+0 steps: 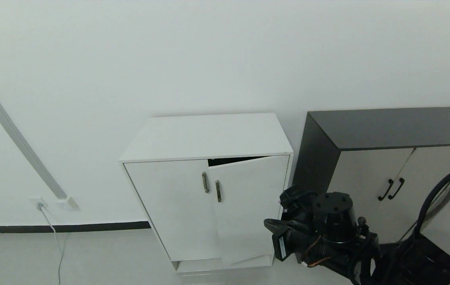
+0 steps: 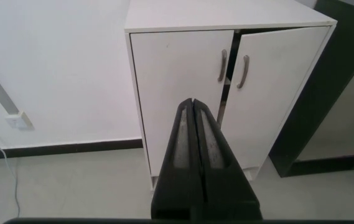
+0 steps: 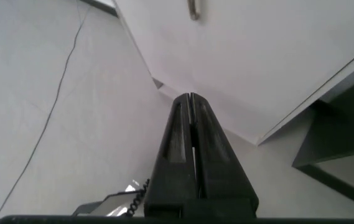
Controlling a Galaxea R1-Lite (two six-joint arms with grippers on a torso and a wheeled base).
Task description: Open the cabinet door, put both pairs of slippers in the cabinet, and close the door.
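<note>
The white cabinet (image 1: 209, 134) stands against the wall with two doors. Its left door (image 1: 169, 206) is closed, and its right door (image 1: 248, 206) hangs slightly ajar, with a dark gap along its top edge. Each door carries a metal handle (image 1: 218, 190) near the middle seam. My right arm's wrist (image 1: 320, 229) sits low by the cabinet's lower right corner. In the right wrist view my right gripper (image 3: 191, 97) is shut and empty, its tip close to the lower part of the ajar door (image 3: 264, 56). My left gripper (image 2: 192, 102) is shut and empty, held back from the cabinet front (image 2: 177, 81).
A dark cabinet (image 1: 387, 130) with light doors stands immediately right of the white one. A wall socket (image 1: 39, 202) with a cable (image 1: 57, 241) trailing onto the floor is at the left, under a slanted conduit (image 1: 11, 130). Open grey floor lies before the cabinet.
</note>
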